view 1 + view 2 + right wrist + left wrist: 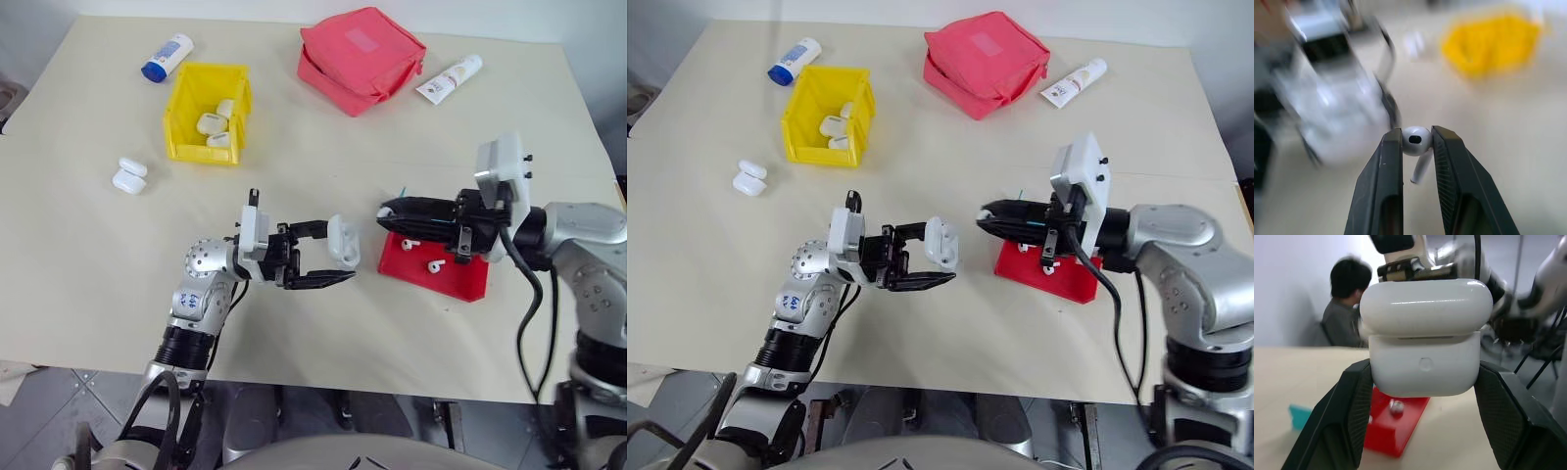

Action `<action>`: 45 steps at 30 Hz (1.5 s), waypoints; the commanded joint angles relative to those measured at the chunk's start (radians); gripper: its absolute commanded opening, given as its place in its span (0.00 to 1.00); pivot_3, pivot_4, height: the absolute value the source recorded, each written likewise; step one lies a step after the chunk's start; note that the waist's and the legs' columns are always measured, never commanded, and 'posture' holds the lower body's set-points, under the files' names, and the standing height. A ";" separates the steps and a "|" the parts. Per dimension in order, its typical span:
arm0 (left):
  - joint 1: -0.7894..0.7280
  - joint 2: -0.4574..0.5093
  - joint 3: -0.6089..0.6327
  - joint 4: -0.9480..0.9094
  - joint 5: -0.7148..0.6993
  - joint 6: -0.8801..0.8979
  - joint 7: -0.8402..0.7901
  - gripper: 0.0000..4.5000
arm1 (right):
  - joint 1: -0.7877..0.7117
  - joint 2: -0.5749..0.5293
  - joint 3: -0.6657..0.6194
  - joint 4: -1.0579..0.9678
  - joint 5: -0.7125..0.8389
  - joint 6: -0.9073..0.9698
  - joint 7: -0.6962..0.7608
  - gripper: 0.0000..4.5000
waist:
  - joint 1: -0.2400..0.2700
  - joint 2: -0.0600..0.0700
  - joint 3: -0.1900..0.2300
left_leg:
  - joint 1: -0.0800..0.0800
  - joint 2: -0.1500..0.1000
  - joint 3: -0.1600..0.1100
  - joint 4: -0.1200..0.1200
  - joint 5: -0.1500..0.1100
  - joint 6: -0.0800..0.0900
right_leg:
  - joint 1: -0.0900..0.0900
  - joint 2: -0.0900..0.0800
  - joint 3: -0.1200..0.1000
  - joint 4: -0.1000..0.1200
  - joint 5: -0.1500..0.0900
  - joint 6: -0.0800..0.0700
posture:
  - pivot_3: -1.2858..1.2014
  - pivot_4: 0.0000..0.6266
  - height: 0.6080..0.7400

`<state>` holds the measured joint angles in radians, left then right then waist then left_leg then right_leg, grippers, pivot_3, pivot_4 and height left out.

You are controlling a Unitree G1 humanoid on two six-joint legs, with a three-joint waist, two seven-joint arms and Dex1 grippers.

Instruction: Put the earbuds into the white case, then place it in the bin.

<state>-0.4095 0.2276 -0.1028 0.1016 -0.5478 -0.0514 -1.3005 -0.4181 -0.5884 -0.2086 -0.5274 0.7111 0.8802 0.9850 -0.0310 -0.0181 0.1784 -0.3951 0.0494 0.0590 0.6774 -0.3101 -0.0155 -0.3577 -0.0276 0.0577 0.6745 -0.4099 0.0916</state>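
Beige worktop; a seated person in the room behind. Yellow bin holds three cases; another case lies beside it. Two tubes, one red pouch. Red tray: two earbuds. Left pincer clamps white case. Right pincer pinches one earbud
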 commanded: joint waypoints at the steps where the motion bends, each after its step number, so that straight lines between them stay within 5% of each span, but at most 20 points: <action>1: -0.010 -0.009 0.015 0.006 -0.034 -0.018 -0.043 0.62 | 0.012 0.051 -0.037 -0.061 0.125 -0.029 -0.044 0.11 | -0.001 0.000 0.000 | 0.000 0.000 0.000 0.000 0.000 0.000 | 0.000 0.000 0.000 0.000 0.000 0.000 | 0.52 0.24 1.00; 10: -0.009 0.019 0.029 0.002 -0.043 0.016 -0.081 0.62 | 0.050 0.077 0.031 -0.103 0.233 -0.055 -0.112 0.11 | -0.001 0.000 0.000 | 0.000 0.000 -0.001 0.000 0.000 0.000 | 0.000 0.000 0.000 0.000 0.000 0.000 | 0.52 0.24 1.00; 29: -0.017 0.032 0.019 -0.077 -0.063 0.076 -0.115 0.62 | 0.063 0.091 0.263 0.027 0.038 -0.275 -0.061 0.11 | -0.001 0.000 0.000 | 0.000 0.000 -0.001 0.000 0.000 0.000 | 0.000 0.000 0.000 -0.001 0.000 0.000 | 0.52 0.24 1.00; 45: -0.023 0.055 0.005 -0.098 -0.052 0.076 -0.176 0.62 | 0.034 0.117 0.318 0.146 -0.047 -0.376 -0.098 0.11 | -0.002 0.000 0.000 | 0.000 0.000 -0.002 0.000 0.000 0.000 | 0.000 0.000 -0.001 -0.001 0.000 0.000 | 0.52 0.24 1.00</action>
<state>-0.4109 0.2936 -0.0793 0.0882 -0.5630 0.0439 -1.4328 -0.3856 -0.4699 0.1052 -0.4200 0.7144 0.4994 0.9195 -0.0331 -0.0181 0.1784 -0.3951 0.0493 0.0575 0.6765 -0.3101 -0.0154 -0.3576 -0.0282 0.0572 0.6734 -0.4099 0.0915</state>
